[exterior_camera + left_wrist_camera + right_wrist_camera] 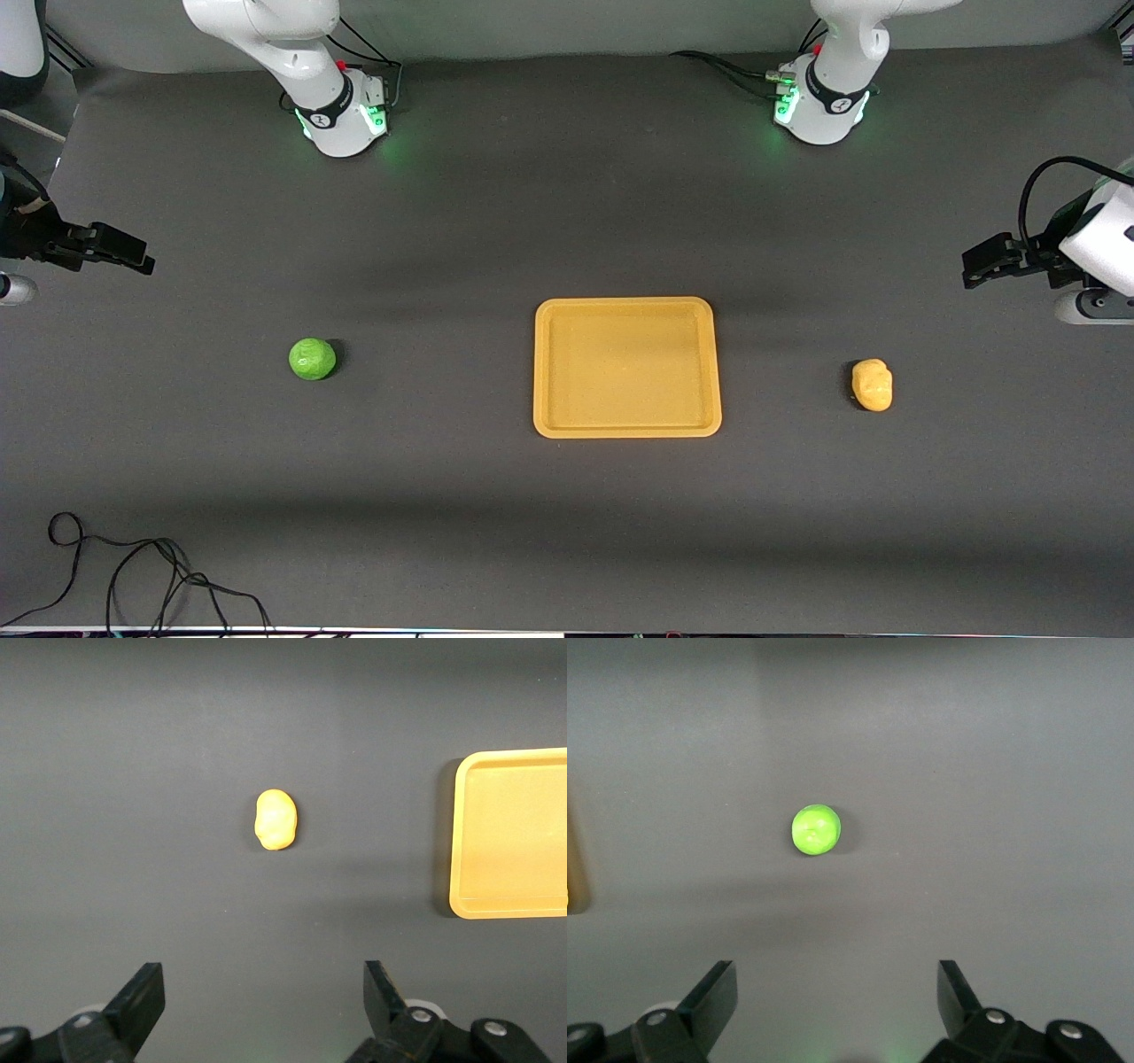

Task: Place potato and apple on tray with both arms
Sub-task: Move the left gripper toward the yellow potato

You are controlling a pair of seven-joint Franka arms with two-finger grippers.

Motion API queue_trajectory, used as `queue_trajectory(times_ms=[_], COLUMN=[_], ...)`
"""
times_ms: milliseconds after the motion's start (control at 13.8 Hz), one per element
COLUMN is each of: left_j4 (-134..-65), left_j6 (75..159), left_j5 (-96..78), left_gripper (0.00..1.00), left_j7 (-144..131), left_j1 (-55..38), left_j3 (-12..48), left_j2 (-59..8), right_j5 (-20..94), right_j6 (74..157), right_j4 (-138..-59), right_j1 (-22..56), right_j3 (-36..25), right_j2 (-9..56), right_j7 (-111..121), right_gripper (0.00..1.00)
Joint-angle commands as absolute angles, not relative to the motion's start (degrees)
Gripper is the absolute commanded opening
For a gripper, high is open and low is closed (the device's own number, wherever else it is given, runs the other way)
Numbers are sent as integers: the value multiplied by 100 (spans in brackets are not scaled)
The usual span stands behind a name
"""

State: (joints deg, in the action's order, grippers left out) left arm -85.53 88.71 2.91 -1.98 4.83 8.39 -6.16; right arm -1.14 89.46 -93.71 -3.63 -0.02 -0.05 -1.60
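Observation:
The yellow-orange tray (pixel 626 431) lies empty at mid-table. The green apple (pixel 312 359) rests on the mat toward the right arm's end, and the lumpy yellow potato (pixel 873 385) toward the left arm's end. My right gripper (pixel 144 262) hangs high over the mat at the table's edge, open and empty; its wrist view shows the apple (pixel 816 829) well ahead of the open gripper (pixel 837 979). My left gripper (pixel 971 271) hangs likewise at its own end, open and empty. The left wrist view shows the potato (pixel 275 819) ahead of the gripper (pixel 263 979), with the tray's rim (pixel 459 833) beside it.
Both arm bases (pixel 344 120) (pixel 819 111) stand with green lights along the edge farthest from the front camera. A loose black cable (pixel 133 576) lies at the nearest edge, toward the right arm's end. A dark mat covers the table.

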Motion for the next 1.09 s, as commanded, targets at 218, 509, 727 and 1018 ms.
queue_trajectory(times_ms=[218,509,727,1018], left_j4=[-8560,-8631,-8867,-9595], left_j6=[8903,9139,10175,11834], left_j5=[281,360,395,782], left_gripper=[100,100,100,100], left_j7=[-176,-141,-185,-150], left_j1=[466,474,510,588], left_j3=[817,809,774,765], left_j2=[-571,-1219,-2054,-2697], right_j5=[-132,-106,-97,-97], right_j6=[8824,8807,8798,8763], right_j4=[-9255,-9264,-9272,-9281], right_j1=[-272,-272,-272,-272], right_j3=[-79,-79,-79,-88], right_j2=[26,18,18,18], right_j7=[-176,-185,-176,-132], right_gripper=[100,100,100,100])
